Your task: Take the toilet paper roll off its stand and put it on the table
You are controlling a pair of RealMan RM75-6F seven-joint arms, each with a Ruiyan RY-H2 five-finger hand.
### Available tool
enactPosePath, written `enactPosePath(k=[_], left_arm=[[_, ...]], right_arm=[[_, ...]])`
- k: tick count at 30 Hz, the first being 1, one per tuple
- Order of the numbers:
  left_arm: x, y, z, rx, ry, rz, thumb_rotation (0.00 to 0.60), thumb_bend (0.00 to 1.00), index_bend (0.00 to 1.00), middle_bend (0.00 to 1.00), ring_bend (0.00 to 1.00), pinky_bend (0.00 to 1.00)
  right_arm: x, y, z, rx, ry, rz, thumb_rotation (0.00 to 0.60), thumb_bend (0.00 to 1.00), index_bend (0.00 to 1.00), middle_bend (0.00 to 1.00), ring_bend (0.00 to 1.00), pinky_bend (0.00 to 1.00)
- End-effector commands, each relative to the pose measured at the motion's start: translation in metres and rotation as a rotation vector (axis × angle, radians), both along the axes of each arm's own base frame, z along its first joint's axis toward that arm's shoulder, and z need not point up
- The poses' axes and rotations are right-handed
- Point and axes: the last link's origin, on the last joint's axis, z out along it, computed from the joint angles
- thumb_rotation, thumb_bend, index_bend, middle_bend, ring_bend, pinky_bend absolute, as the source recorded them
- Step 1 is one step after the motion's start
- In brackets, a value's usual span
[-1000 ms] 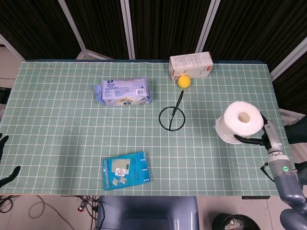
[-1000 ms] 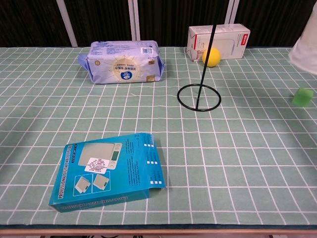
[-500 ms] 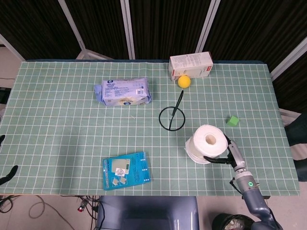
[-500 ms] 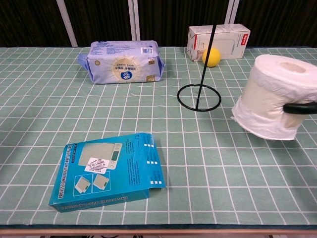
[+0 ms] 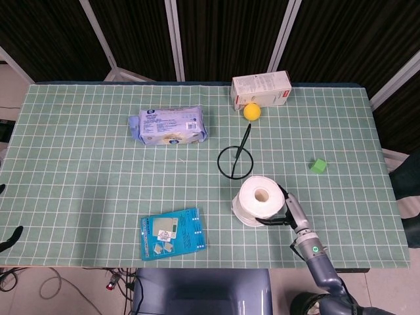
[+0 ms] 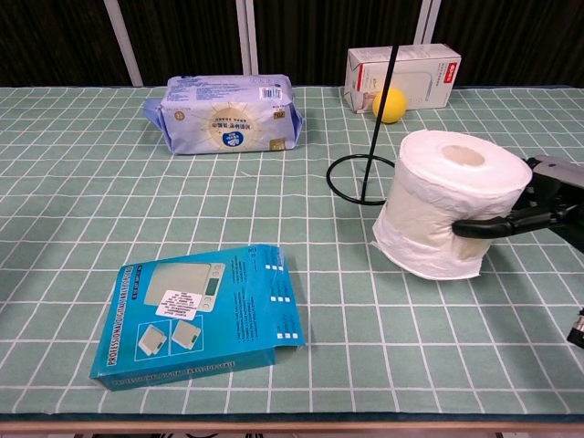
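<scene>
The white toilet paper roll point(image 5: 257, 199) point(image 6: 445, 206) is off its stand, slightly tilted, low over the table just in front of it. I cannot tell whether it touches the cloth. My right hand point(image 5: 287, 209) point(image 6: 527, 210) grips the roll from its right side, with dark fingers wrapped around it. The black wire stand point(image 5: 235, 161) point(image 6: 363, 179), a ring base with a thin upright rod, is bare behind the roll. Only dark fingertips of my left hand point(image 5: 12, 237) show at the lower left edge of the head view.
A wipes pack point(image 5: 168, 126) lies at the back left and a blue box point(image 5: 172, 233) at the front. A white carton point(image 5: 261, 88) and a yellow ball point(image 5: 252, 111) sit behind the stand. A green cube point(image 5: 319, 165) is to the right.
My right hand has carried the roll from the table's right side leftward and toward the front edge, ending just in front of the stand. The green cube is uncovered.
</scene>
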Motion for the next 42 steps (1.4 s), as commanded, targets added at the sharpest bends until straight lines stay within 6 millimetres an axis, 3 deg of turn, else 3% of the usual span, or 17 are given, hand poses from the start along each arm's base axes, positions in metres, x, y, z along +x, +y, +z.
enactPosePath(k=[1, 4, 7, 11, 14, 19, 25, 29, 32, 34, 38, 42], left_arm=[[0.000, 0.000, 0.000, 0.000, -0.001, 0.001, 0.600, 0.22, 0.05, 0.00, 0.00, 0.00], [-0.001, 0.000, 0.001, 0.002, -0.002, 0.002, 0.600, 0.22, 0.05, 0.00, 0.00, 0.00], [-0.001, 0.000, 0.002, 0.006, -0.007, 0.004, 0.600, 0.22, 0.05, 0.00, 0.00, 0.00], [-0.001, 0.000, 0.002, 0.003, -0.008, 0.004, 0.600, 0.22, 0.05, 0.00, 0.00, 0.00], [-0.001, 0.000, 0.001, -0.003, -0.007, 0.003, 0.600, 0.22, 0.05, 0.00, 0.00, 0.00], [-0.001, -0.001, 0.002, 0.003, -0.008, 0.005, 0.600, 0.22, 0.05, 0.00, 0.00, 0.00], [-0.001, 0.000, 0.000, -0.001, -0.004, 0.007, 0.600, 0.22, 0.05, 0.00, 0.00, 0.00], [0.001, 0.000, -0.001, -0.005, 0.001, 0.002, 0.600, 0.22, 0.05, 0.00, 0.00, 0.00], [0.001, 0.000, -0.001, 0.000, 0.003, 0.004, 0.600, 0.22, 0.05, 0.00, 0.00, 0.00], [0.001, 0.000, -0.002, -0.002, 0.004, 0.004, 0.600, 0.22, 0.05, 0.00, 0.00, 0.00], [0.001, 0.000, -0.003, -0.004, 0.013, 0.002, 0.600, 0.22, 0.05, 0.00, 0.00, 0.00], [0.001, 0.000, -0.005, -0.016, 0.017, 0.003, 0.600, 0.22, 0.05, 0.00, 0.00, 0.00]], right_arm=[[0.001, -0.006, -0.009, 0.010, 0.028, 0.010, 0.600, 0.00, 0.46, 0.36, 0.33, 0.17], [-0.002, -0.009, -0.015, 0.025, 0.063, 0.017, 0.600, 0.00, 0.45, 0.34, 0.29, 0.14], [-0.005, -0.010, -0.017, 0.041, 0.084, 0.023, 0.600, 0.00, 0.36, 0.26, 0.20, 0.09], [-0.006, -0.007, -0.016, 0.096, 0.127, 0.065, 0.600, 0.00, 0.10, 0.04, 0.01, 0.01], [-0.006, -0.005, -0.015, 0.151, 0.140, 0.085, 0.600, 0.00, 0.00, 0.00, 0.00, 0.00], [-0.006, -0.006, 0.001, 0.160, 0.113, 0.090, 0.600, 0.00, 0.00, 0.00, 0.00, 0.00], [-0.010, 0.000, 0.054, 0.078, 0.136, 0.142, 0.600, 0.00, 0.00, 0.00, 0.00, 0.00], [-0.021, 0.010, 0.116, -0.066, 0.246, 0.175, 0.600, 0.00, 0.00, 0.00, 0.00, 0.00], [-0.037, 0.023, 0.161, -0.159, 0.450, 0.174, 0.600, 0.00, 0.00, 0.00, 0.00, 0.00], [-0.054, 0.045, 0.193, -0.208, 0.713, 0.160, 0.600, 0.00, 0.00, 0.00, 0.00, 0.00], [-0.064, 0.092, 0.207, -0.246, 1.060, 0.161, 0.600, 0.00, 0.00, 0.00, 0.00, 0.00], [-0.062, 0.118, 0.194, -0.352, 1.144, 0.165, 0.600, 0.00, 0.00, 0.00, 0.00, 0.00]])
